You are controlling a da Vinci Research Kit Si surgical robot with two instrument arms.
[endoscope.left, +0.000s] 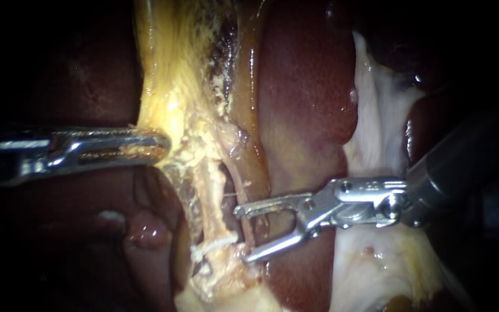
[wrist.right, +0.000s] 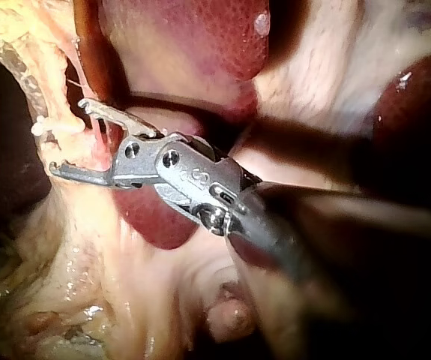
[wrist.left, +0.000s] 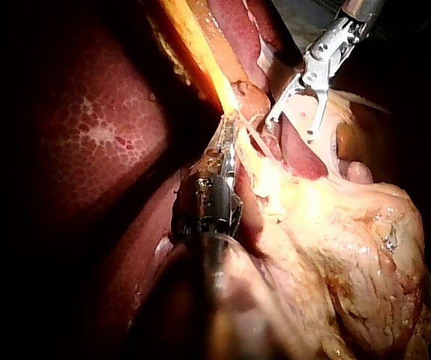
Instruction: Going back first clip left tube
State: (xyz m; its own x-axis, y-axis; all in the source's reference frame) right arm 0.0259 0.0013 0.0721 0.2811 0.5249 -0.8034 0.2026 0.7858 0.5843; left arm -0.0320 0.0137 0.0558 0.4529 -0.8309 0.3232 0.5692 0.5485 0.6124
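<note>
My left instrument (endoscope.left: 160, 144) comes in level from the left, its jaws shut on the yellow fatty tissue (endoscope.left: 168, 86) beside the tubes and holding it taut. The pale left tube (endoscope.left: 210, 185) runs down the middle and carries a white clip (endoscope.left: 215, 245) low on it. Beside it runs a reddish right tube (endoscope.left: 248, 173). My right instrument (endoscope.left: 242, 234) stands with its jaws open just right of the clip. In the right wrist view the reddish tube (wrist.right: 95, 146) passes between these open jaws (wrist.right: 69, 137), ungripped, with the clip (wrist.right: 50, 127) ahead of them.
Dark red liver (endoscope.left: 307, 86) lies behind the tubes, and pale membrane (endoscope.left: 382, 115) sits above my right instrument's shaft. In the left wrist view a large yellow fatty mass (wrist.left: 335, 225) lies beside my left instrument (wrist.left: 228, 131), with my right instrument (wrist.left: 290, 129) beyond it.
</note>
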